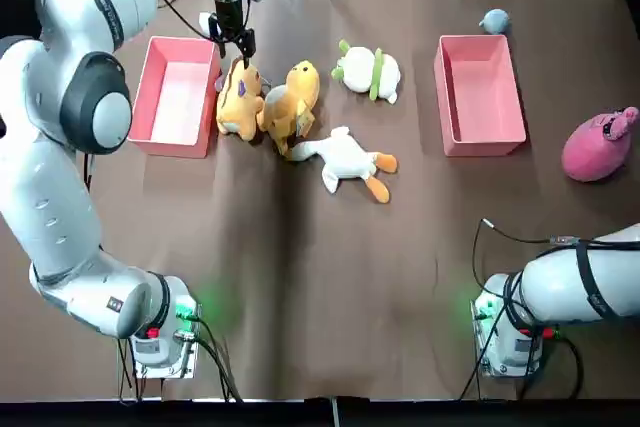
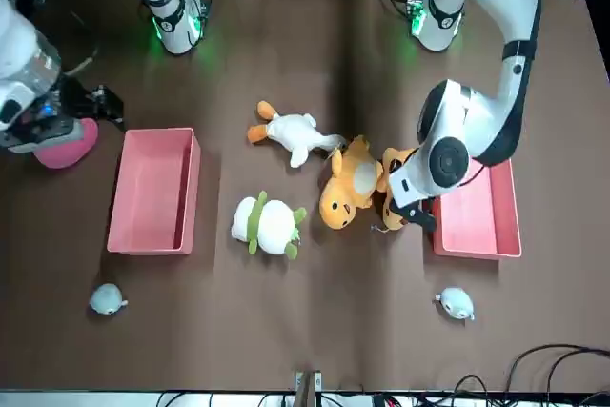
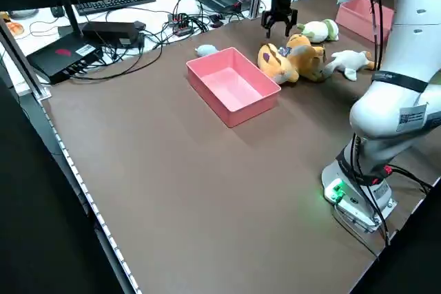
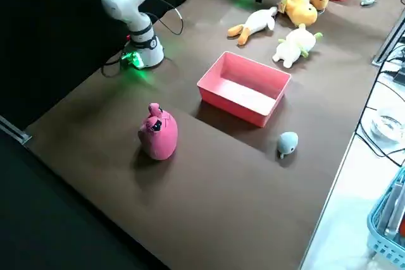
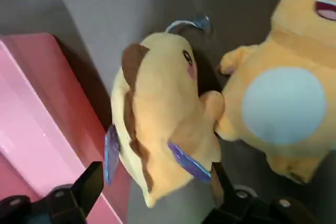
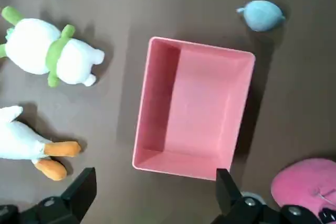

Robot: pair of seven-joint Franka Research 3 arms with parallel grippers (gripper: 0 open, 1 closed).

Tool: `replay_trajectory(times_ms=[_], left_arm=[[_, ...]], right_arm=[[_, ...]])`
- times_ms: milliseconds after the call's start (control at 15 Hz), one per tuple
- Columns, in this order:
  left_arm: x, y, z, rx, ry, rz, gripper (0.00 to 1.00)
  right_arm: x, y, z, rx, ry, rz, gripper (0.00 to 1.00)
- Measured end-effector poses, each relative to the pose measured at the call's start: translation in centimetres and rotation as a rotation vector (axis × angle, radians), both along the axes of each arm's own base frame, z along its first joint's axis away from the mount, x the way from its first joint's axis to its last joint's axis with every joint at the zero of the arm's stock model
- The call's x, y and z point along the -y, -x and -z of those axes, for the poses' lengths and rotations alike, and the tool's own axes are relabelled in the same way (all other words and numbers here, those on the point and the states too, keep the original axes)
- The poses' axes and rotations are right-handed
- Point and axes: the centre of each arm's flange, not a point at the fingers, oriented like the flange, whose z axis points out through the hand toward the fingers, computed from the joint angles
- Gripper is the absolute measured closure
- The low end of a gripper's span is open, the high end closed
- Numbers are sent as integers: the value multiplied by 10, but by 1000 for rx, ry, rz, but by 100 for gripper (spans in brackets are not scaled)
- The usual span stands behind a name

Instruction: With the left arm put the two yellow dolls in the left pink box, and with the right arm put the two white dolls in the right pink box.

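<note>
Left gripper spread wide directly above yellow doll beside left pink box (both boxes empty), poised for grasp; right gripper likewise spread, moving.

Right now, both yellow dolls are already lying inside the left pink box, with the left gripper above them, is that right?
Not quite: the two yellow dolls lie on the table beside the left pink box, as the top view shows. The left gripper is above them.
</note>
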Motion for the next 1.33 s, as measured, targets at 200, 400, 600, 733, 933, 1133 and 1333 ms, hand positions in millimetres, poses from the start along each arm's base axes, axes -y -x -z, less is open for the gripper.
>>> replay_trajectory(times_ms=[200, 400, 600, 733, 933, 1133, 1333], left_arm=[[-13, -10, 26, -11, 3, -7, 8], [-8, -12, 56, -37, 33, -29, 8], [-8, -11, 86, -70, 30, -36, 19], [-9, -11, 92, -78, 27, -35, 40], [-8, -13, 87, -70, 30, -36, 64], [-11, -17, 67, -65, 28, -45, 87], [-24, -18, 12, -77, 10, -99, 93]], right_arm=[[-48, -6, 18, 8, -5, -101, 0], [-97, -14, 46, 24, -13, -240, 0], [-139, -22, 89, 28, -18, -368, 0], [-164, -24, 122, 26, -20, -439, 0], [-196, -27, 170, 27, -25, -559, 0], [-216, -32, 214, 24, -28, -667, 0], [-229, -40, 254, 44, -33, -767, 0]])
